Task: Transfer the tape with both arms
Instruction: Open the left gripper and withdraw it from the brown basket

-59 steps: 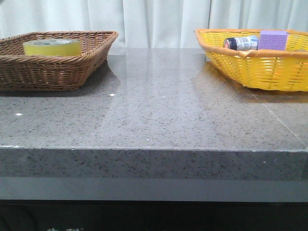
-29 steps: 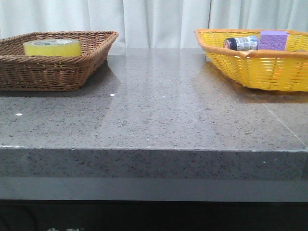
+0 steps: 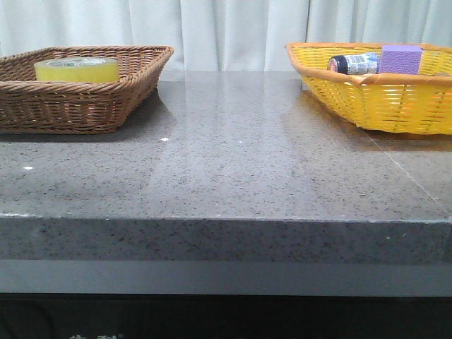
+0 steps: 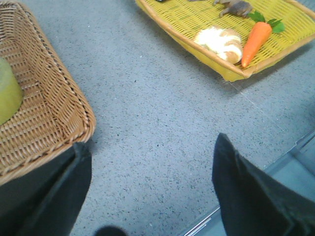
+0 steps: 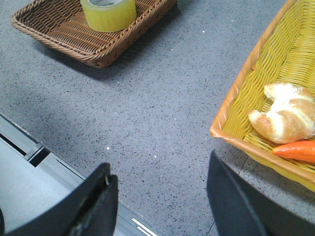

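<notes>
Currently the tape lies flat in the brown wicker basket at about ten o'clock on the grey stone surface. Over at two o'clock sits the yellow basket, holding a purple block, a small bottle, a bread roll and a toy carrot. Both claws hang spread wide over the near edge of the surface: the left claw beside the brown basket, the right claw beside the yellow one, neither gripping anything.
</notes>
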`<move>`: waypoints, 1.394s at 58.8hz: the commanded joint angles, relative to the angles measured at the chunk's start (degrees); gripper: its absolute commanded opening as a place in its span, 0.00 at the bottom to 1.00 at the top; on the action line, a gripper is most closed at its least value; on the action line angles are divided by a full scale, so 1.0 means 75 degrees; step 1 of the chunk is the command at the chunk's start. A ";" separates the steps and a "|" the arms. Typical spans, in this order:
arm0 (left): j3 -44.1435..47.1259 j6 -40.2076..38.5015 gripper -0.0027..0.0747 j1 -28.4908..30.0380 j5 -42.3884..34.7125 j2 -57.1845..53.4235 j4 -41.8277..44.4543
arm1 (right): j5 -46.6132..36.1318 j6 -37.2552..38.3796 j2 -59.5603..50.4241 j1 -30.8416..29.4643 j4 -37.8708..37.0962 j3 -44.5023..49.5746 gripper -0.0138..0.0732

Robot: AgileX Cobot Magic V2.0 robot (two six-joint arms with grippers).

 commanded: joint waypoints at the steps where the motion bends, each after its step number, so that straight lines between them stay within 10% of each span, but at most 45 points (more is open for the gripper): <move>1: 0.0523 -0.0047 0.70 -0.0126 -0.1250 -0.0497 -0.0077 | -0.0629 -0.0009 -0.0056 -0.0018 0.0053 -0.0194 0.66; 24: 0.1613 -0.0047 0.63 -0.0143 -0.1533 -0.0934 -0.0077 | -0.0471 -0.0009 -0.0056 -0.0018 0.0053 -0.0194 0.62; 44: 0.1613 -0.0047 0.10 -0.0143 -0.1533 -0.0918 -0.0077 | -0.0305 -0.0009 -0.0056 -0.0018 0.0053 -0.0194 0.08; 68: 0.1737 -0.0047 0.01 -0.0143 -0.1656 -0.0967 -0.0077 | -0.0305 -0.0009 -0.0056 -0.0018 0.0053 -0.0194 0.08; 82: 0.3366 0.0000 0.01 0.1574 -0.2112 -0.2641 0.0101 | -0.0296 -0.0009 -0.0056 -0.0018 0.0053 -0.0194 0.08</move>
